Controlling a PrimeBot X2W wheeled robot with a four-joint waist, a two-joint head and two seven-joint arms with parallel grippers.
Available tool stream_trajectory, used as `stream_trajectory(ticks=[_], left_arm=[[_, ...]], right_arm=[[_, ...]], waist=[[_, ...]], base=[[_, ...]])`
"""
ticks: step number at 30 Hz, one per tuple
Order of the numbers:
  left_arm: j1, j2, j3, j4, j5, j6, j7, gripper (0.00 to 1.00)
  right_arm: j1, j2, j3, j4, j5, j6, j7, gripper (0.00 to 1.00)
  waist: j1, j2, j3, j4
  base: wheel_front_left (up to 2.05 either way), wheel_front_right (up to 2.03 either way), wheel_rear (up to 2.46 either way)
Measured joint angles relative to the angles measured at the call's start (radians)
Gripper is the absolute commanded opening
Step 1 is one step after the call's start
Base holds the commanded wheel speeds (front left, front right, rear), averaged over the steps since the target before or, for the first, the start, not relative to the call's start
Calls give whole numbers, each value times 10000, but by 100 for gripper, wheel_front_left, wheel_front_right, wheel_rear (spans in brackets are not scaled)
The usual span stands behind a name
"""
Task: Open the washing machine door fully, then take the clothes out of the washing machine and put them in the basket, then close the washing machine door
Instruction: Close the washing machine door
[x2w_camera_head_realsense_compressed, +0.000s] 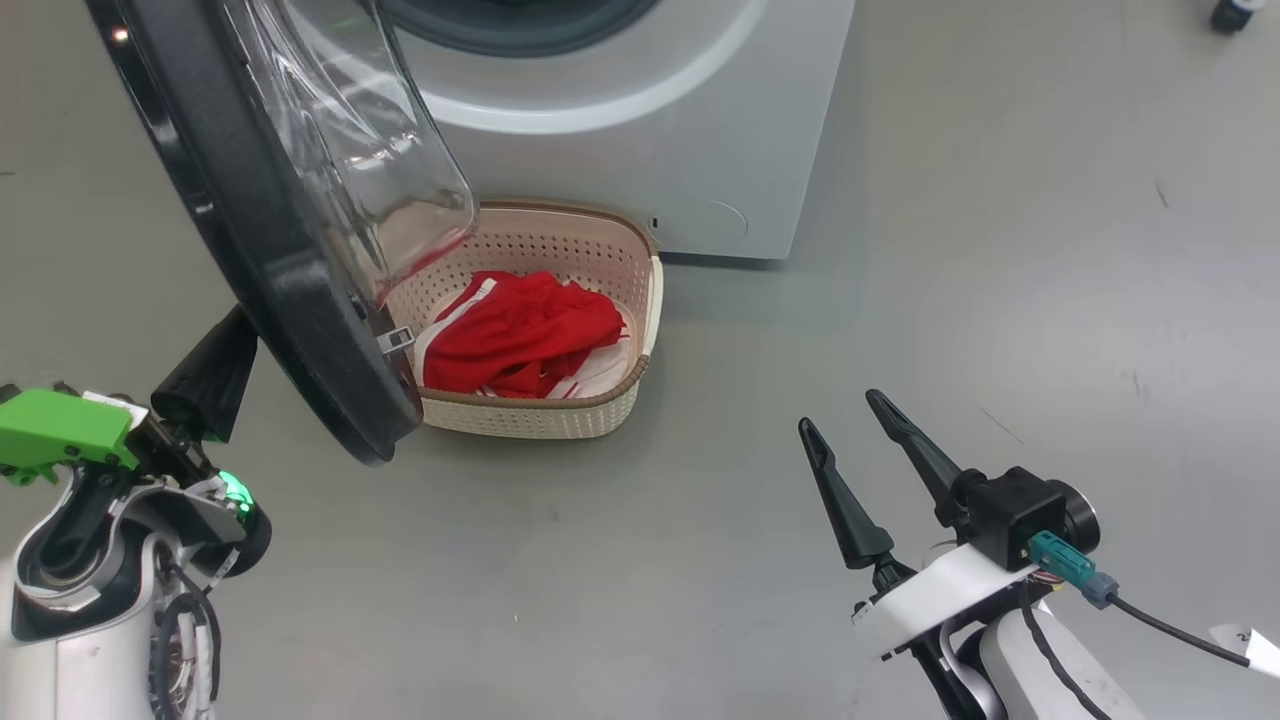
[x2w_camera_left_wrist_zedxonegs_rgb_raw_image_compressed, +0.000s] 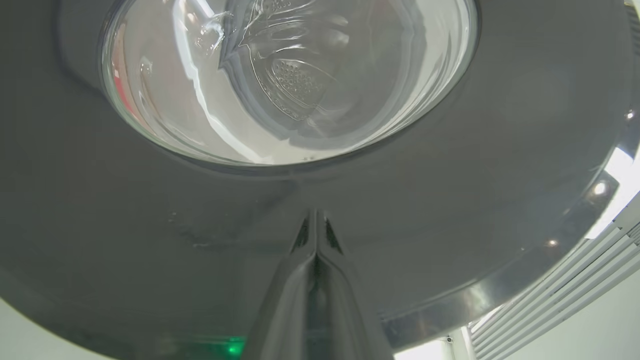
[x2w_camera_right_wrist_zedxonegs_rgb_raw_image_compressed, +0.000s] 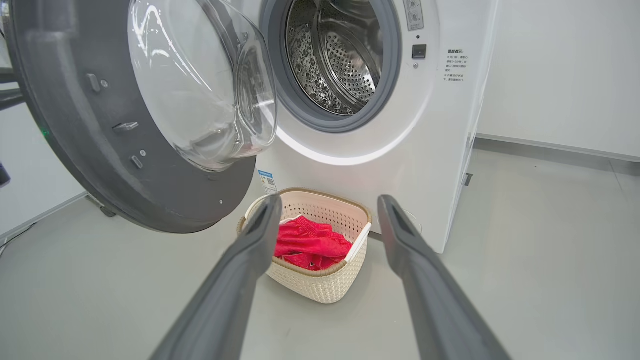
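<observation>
Here, washing machine door (x2w_camera_head_realsense_compressed: 250, 230): open, overhanging the basket (x2w_camera_head_realsense_compressed: 530, 415).
Clothes (x2w_camera_head_realsense_compressed: 520, 330): heaped in basket, beside washing machine (x2w_camera_head_realsense_compressed: 620, 170).
Left pincer (x2w_camera_left_wrist_zedxonegs_rgb_raw_image_compressed: 315, 225): closed, tips at door rim.
Right pincer (x2w_camera_head_realsense_compressed: 838, 410): wide, empty.

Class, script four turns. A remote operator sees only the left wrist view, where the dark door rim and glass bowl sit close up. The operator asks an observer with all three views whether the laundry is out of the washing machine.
Operator: I see the washing machine door close up. Where are the clothes?
Observer: The red clothes lie in the basket, which stands on the floor in front of the washing machine.
Operator: Is anything in the drum?
Observer: The part of the drum that the right wrist view shows is bare steel, with no fabric in it.
</observation>
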Motion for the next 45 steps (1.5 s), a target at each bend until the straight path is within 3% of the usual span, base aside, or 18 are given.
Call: stream_trajectory(ticks=[25, 45], left_arm=[[-1209, -58, -339, 169, -272, 102, -924, 0], [-3159, 48, 332, 1166, 888, 188, -3407, 0]], right_arm=[[-328, 142, -276, -209, 104, 0, 0, 100], [-568, 426, -372, -376, 546, 0, 0, 100]], waist=[[0, 0, 1204, -2850], [0, 0, 2467, -4939]], base=[[0, 0, 0], [0, 0, 0]])
